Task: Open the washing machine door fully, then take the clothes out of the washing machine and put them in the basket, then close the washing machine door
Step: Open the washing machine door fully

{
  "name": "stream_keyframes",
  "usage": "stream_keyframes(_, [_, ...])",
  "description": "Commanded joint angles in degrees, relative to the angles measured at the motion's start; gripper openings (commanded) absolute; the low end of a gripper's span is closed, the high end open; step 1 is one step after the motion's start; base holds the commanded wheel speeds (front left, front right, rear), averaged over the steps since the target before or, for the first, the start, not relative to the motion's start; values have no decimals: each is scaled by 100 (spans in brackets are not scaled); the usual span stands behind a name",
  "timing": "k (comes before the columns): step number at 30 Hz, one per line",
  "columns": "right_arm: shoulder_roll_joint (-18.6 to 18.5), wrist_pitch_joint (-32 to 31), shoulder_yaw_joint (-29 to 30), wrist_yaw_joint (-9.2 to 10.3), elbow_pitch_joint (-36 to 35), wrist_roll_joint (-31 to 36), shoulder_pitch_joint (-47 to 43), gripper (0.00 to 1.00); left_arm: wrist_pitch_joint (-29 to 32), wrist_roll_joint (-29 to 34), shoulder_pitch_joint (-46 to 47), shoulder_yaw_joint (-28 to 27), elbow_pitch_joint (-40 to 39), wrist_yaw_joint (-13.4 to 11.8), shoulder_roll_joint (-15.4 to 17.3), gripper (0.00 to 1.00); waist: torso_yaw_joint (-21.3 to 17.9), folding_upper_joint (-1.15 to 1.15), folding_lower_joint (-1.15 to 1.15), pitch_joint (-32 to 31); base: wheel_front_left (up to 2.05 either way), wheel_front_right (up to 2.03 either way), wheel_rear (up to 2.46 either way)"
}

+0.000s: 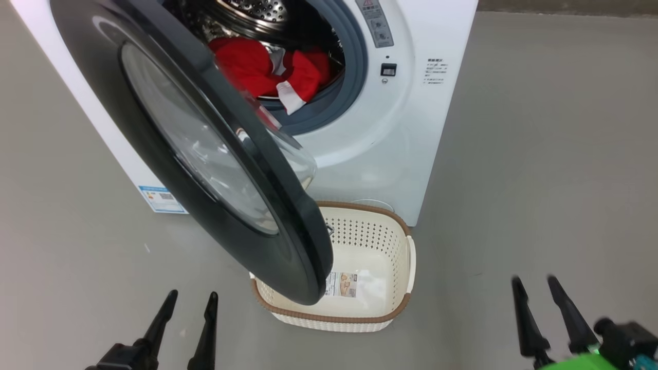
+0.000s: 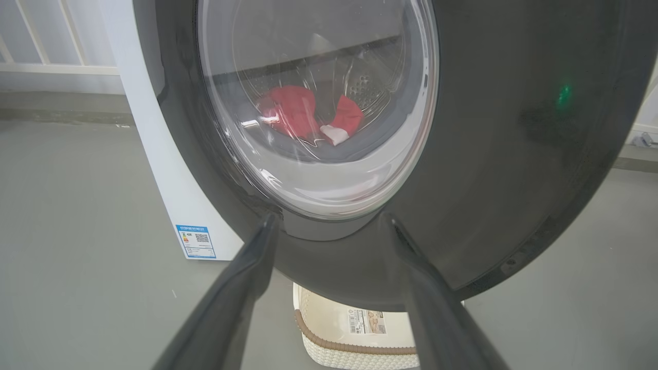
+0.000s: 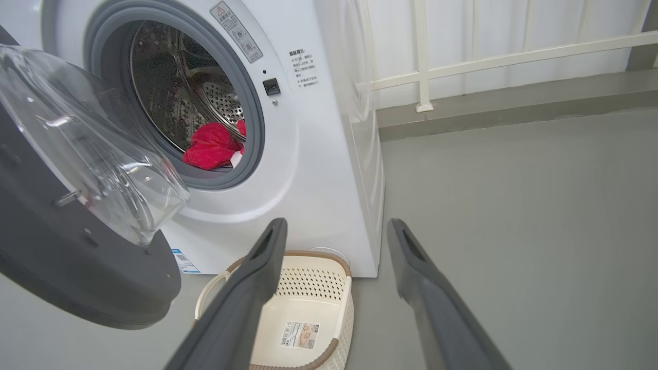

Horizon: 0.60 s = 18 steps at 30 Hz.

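Door point(image 1: 200, 154) only part open, overhanging basket point(image 1: 360, 234) parked on floor point(image 1: 540, 154) at machine point(image 1: 380, 154) front for short drop. Clothes point(image 1: 247, 64) inside. Both jaws wide, empty.

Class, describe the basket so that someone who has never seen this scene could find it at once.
Start at the big white washing machine, its black-rimmed door standing open. On the floor before it, by the door's lower edge, sits the basket. It is cream, perforated and brown-rimmed, with a sticker inside.

left claw point(image 1: 189, 297) open, low | right claw point(image 1: 536, 282) open, low
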<state>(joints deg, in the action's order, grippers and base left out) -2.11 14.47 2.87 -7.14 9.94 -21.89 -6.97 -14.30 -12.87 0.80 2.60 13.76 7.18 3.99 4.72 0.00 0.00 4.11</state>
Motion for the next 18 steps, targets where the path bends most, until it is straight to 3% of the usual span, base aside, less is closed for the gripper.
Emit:
stream_keyframes(1, [-77,52,-206,-35,-185,-113,327,83,-70,-46,62,-158,-142,31,39,100,28,0,0,24,0,0,0])
stream_keyframes(3, [-77,52,-341,-35,-246,-353,531,7,-70,-57,61,-142,-153,31,34,100,62,0,0,42,0,0,0])
stream_keyframes(4, [-77,52,-419,-35,-279,-426,643,0,-70,-61,56,-130,-160,31,31,100,83,0,0,47,0,0,0])
stream_keyframes(8, [-116,52,-832,-35,-334,-948,1156,0,-70,-77,46,-53,-178,31,11,100,209,0,0,66,0,0,0])
stream_keyframes(18, [-802,52,-2474,-35,-58,-2583,2750,0,-70,-182,116,130,-232,31,-55,100,629,0,0,175,0,0,0])
